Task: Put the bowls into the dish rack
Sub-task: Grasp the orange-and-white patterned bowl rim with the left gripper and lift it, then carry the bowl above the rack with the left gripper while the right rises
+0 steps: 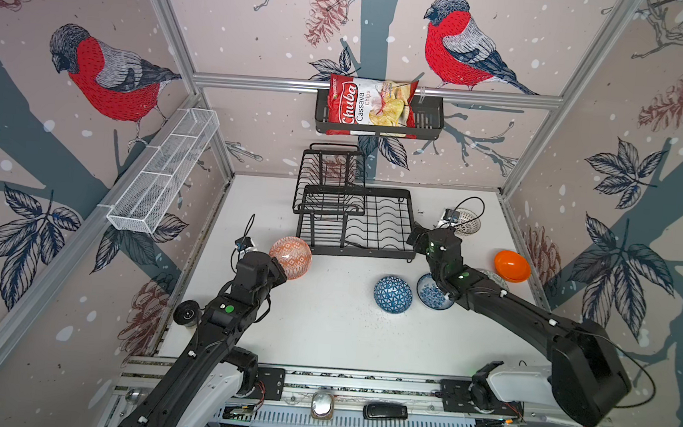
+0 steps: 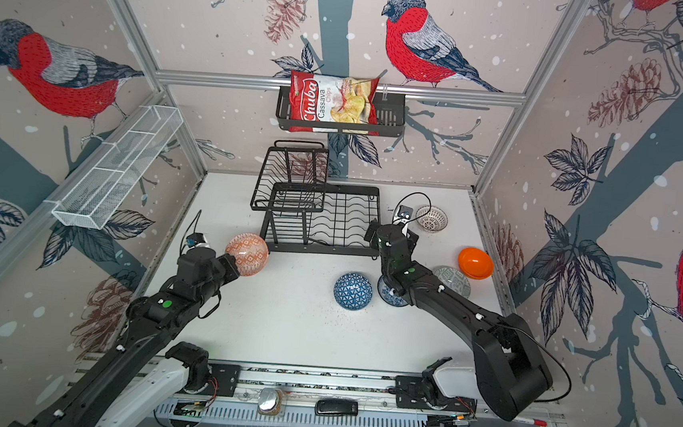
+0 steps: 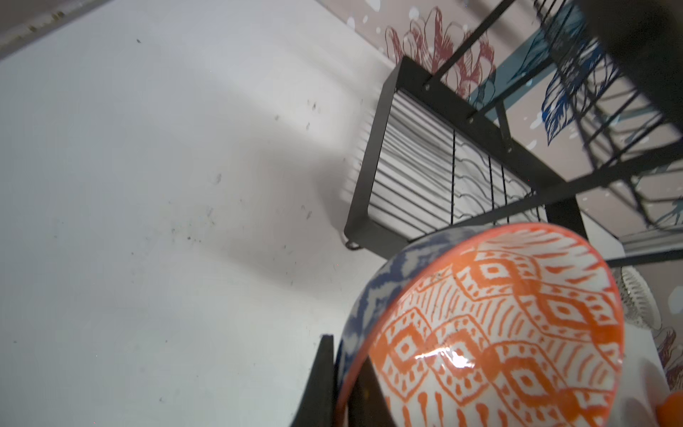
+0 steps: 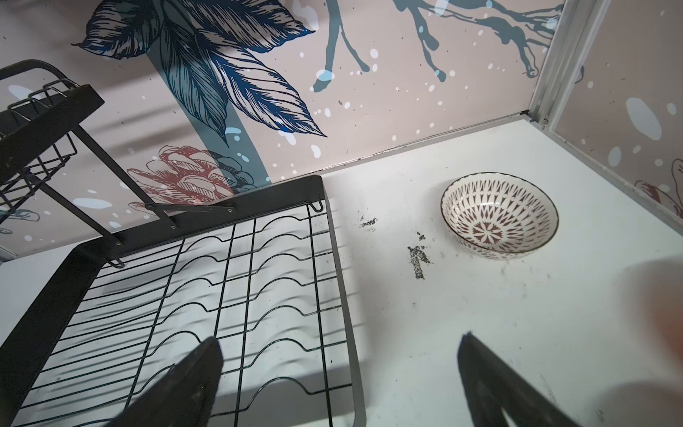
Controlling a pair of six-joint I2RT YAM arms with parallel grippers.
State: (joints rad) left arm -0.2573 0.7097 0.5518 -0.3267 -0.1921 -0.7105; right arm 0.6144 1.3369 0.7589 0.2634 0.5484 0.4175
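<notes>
1. Two bowls nearest the arm bases, the blue triangle-patterned bowl (image 1: pixel 393 293) and the blue-white floral bowl (image 1: pixel 429 294), sit on the counter (image 1: pixel 322 330). They show only in both top views, and the right arm (image 1: pixel 511 315) covers part of the floral one.
2. Just behind them, the grey-white patterned bowl (image 2: pixel 455 280) lies partly under that arm, with the plain orange bowl (image 2: pixel 475 262) beside it. In the right wrist view, a blurred orange patch (image 4: pixel 669 332) at the frame edge cannot be made out.
3. On the left gripper (image 3: pixel 345 355), the jaws pinch the rim of the orange-white patterned bowl (image 3: pixel 499 325), one finger inside and one outside. Only the left wrist view shows its blue-grey outer wall, and the frame edge cuts the bowl off. In both top views it hangs tilted just beside the front left corner of the dish rack (image 1: pixel 376 225), outside it.
4. On the right gripper (image 4: pixel 340 355), the jaws are spread wide and hold nothing. One finger is over the right edge of the rack's wavy base tray, the other over bare counter. In both top views the wrist partly hides them.
5. Further back, the white lattice-patterned bowl (image 4: pixel 499 216) stands upright on the counter near the back right corner, apart from the rack. The right wrist view shows its whole inside.
6. Farthest, on the back wall, the black basket (image 1: pixel 426 117) with the chips bag (image 1: pixel 369 102) shows only in the top views.
</notes>
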